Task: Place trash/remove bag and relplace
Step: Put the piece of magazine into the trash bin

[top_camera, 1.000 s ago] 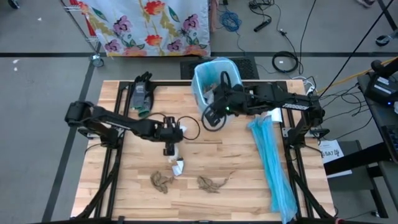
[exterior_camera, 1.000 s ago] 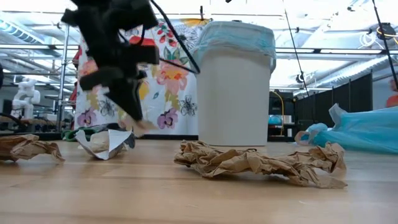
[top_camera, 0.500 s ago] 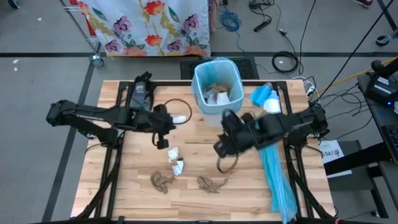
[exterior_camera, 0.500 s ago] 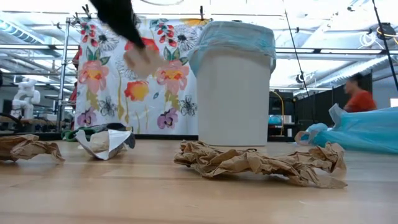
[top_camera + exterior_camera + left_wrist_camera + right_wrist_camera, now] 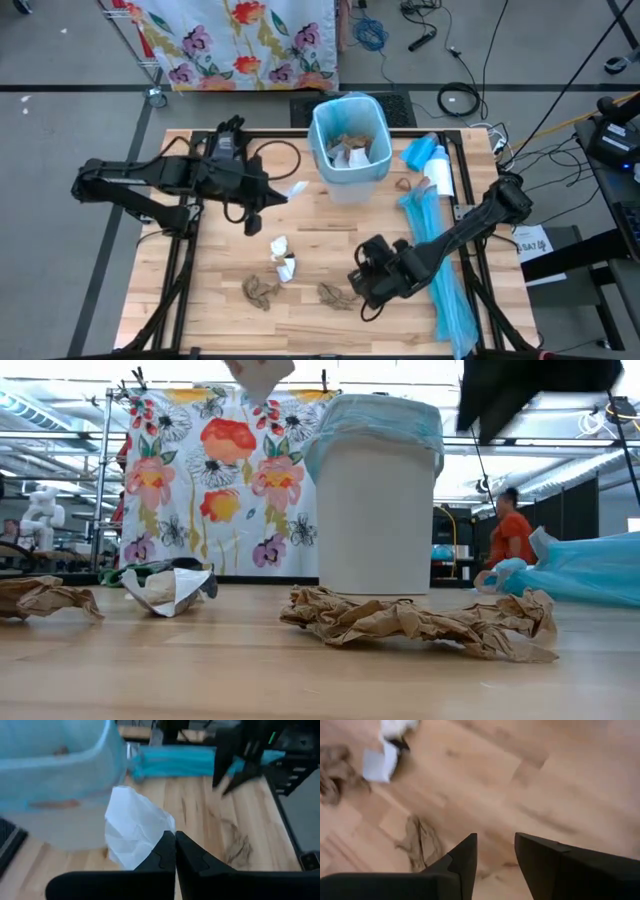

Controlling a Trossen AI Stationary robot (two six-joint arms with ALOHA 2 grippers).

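My left gripper (image 5: 175,851) is pinched shut on a white tissue scrap (image 5: 136,833), held in the air just beside the bin's (image 5: 349,148) left wall, toward the table's (image 5: 220,310) far edge. In the low view that scrap (image 5: 260,372) hangs above rim height, left of the bin (image 5: 378,500).

My right gripper (image 5: 494,854) has its fingers spread with nothing between them. It hovers over the table near the front edge, just beside a brown paper scrap (image 5: 336,294).

More trash in the bin: brown and white scraps (image 5: 350,147) visible inside the light-blue liner (image 5: 375,420).

Still on the table: another brown scrap (image 5: 260,291) left of the first, and two white scraps (image 5: 282,258) nearer the middle.

Light-blue plastic sheets (image 5: 440,265) lie along the right edge.

A person in an orange top (image 5: 511,532) stands in the room beyond.
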